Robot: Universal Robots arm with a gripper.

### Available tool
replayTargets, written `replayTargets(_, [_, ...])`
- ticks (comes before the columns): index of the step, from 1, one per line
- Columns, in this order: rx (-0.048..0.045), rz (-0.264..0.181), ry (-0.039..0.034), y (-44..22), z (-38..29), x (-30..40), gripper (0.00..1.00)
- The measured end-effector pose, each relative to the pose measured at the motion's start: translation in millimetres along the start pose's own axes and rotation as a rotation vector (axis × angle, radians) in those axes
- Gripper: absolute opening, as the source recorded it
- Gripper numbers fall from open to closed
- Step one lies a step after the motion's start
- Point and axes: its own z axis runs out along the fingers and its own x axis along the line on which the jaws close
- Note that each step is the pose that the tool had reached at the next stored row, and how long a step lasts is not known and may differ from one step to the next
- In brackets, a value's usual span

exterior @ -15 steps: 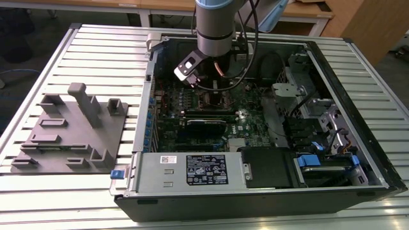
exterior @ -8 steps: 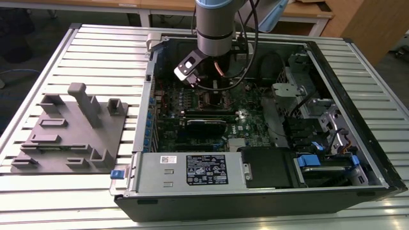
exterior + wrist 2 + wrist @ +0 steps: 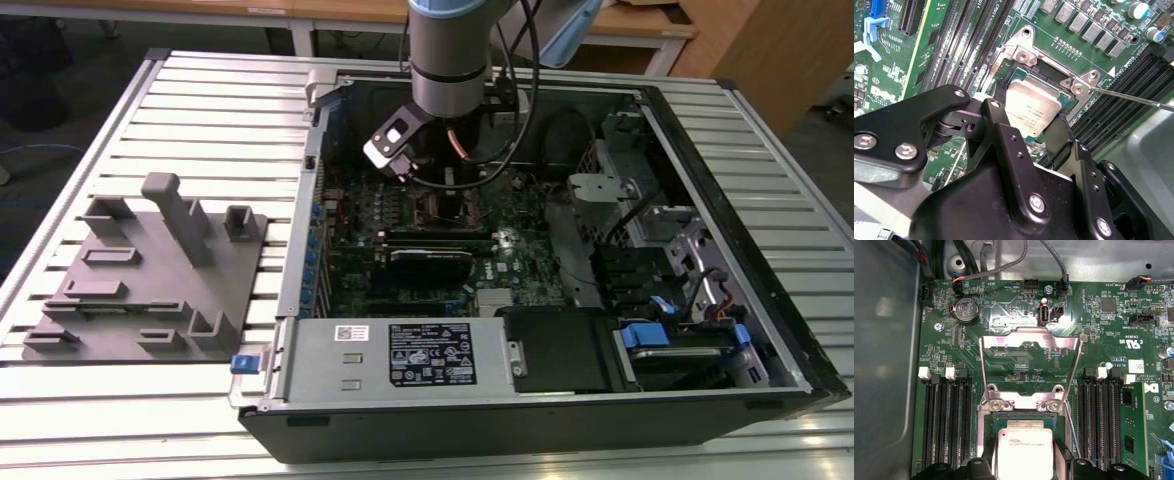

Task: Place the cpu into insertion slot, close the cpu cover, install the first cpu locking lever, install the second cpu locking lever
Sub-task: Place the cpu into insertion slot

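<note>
Silver-grey flat square cpu [image 3: 1031, 107] is clamped on two opposite edges by the black gripper [image 3: 1029, 116], just over the silver-rimmed square insertion slot [image 3: 1021, 75]. We see the thin silver frame cpu cover [image 3: 1029, 339] standing open beside it. All this lies at upper centre of the exterior view, inside the black computer case [image 3: 534, 432].

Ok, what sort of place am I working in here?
Probably a robotics lab or workshop bench: an open computer case lies on a slatted metal table, a grey fixture plate beside it, wooden desks behind.
</note>
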Motion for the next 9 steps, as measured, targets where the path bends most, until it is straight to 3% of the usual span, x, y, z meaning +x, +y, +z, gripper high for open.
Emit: replayTargets(9, [0.0, -0.016, 0.0016, 0.1, 0.1, 0.0, 0.54])
